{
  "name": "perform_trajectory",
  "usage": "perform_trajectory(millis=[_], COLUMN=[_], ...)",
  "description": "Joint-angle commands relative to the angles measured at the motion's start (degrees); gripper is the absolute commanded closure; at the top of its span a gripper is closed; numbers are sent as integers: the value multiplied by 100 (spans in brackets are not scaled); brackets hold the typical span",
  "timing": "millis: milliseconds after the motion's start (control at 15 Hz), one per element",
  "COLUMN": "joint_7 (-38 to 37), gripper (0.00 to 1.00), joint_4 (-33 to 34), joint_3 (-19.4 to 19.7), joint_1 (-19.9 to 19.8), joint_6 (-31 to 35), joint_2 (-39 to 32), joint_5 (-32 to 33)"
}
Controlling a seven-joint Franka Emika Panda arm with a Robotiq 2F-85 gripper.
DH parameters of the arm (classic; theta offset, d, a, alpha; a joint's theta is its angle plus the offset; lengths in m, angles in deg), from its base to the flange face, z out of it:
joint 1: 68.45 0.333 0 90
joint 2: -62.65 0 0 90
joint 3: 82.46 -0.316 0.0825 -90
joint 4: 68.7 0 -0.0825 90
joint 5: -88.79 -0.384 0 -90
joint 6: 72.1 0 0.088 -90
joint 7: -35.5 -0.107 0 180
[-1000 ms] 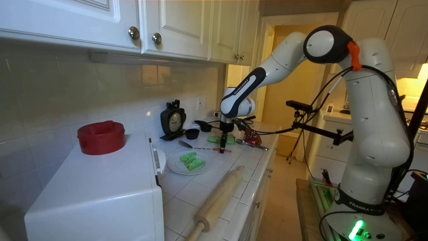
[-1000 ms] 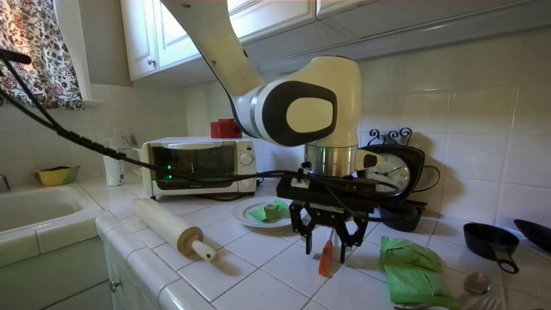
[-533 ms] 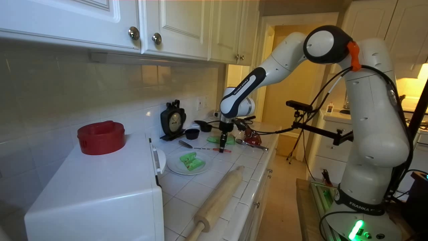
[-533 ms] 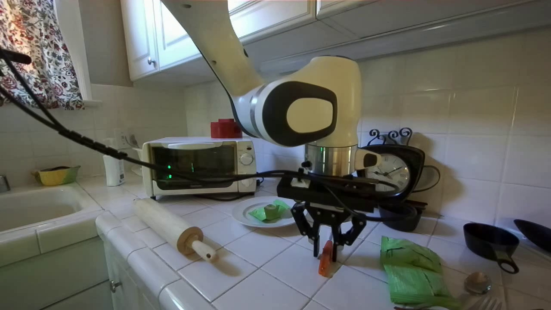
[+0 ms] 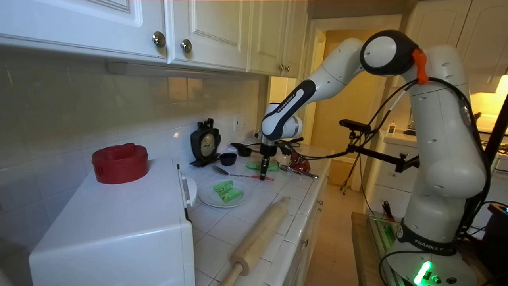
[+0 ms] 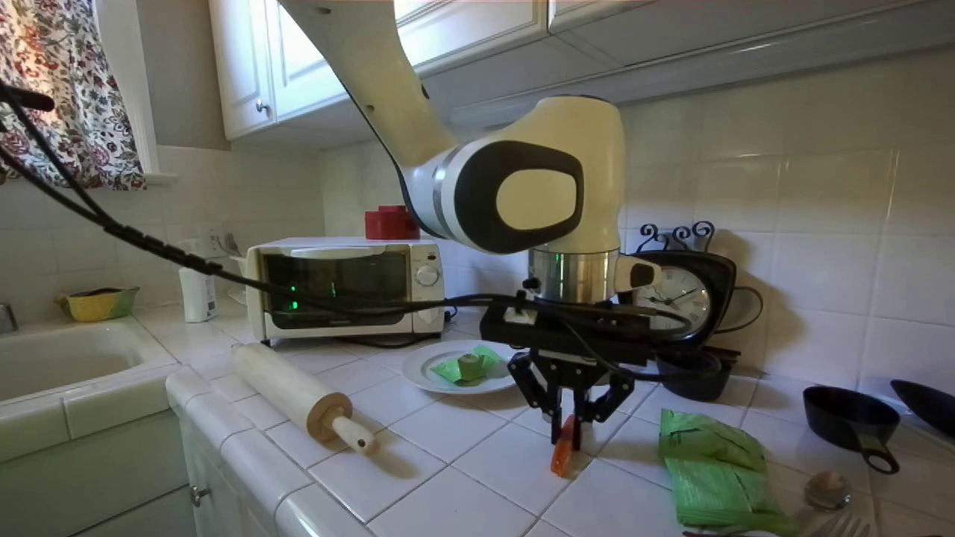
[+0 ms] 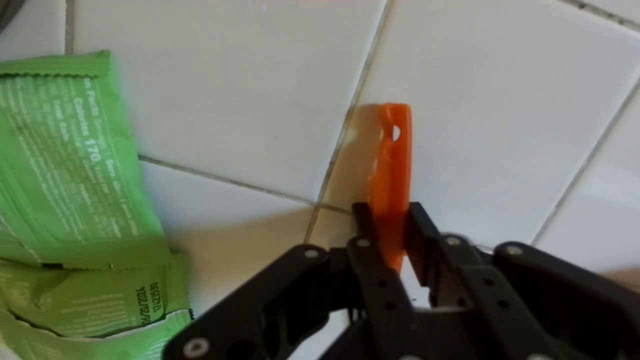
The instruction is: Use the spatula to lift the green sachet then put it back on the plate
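Note:
The green sachet point(image 5: 228, 191) lies crumpled on the white plate point(image 5: 205, 199), and both show in both exterior views. Beyond the plate the spatula point(image 5: 242, 176) lies across the tiles, its dark blade toward the clock and its orange handle point(image 7: 395, 165) toward the counter's front edge. My gripper point(image 6: 566, 438) points straight down over that handle. In the wrist view the gripper point(image 7: 388, 216) has its black fingers point(image 7: 421, 225) pressed on both sides of the handle, whose holed end sticks out past them. The blade is out of the wrist view.
Larger green packets point(image 7: 65, 165) lie beside the gripper, with a spoon point(image 6: 828, 491) and fork near them. A rolling pin point(image 5: 260, 236) lies along the front edge. Behind stand a clock point(image 6: 675, 298) and black cups point(image 6: 850, 418). A toaster oven point(image 6: 343, 287) stands past the plate.
My gripper's fingers have come together from wide apart onto the orange handle. The arm has stayed nearly in place; sachet and plate have not moved.

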Motion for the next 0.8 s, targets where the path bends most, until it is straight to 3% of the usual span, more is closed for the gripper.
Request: perform_trajectory(millis=[0,733], joint_7=[-527,-2565], gripper=[95,95], joint_4=[-303,-975], joint_3=[207,990], joint_1=[219,984], joint_6=[305,219], joint_2=[301,1025], joint_5=[421,3253])
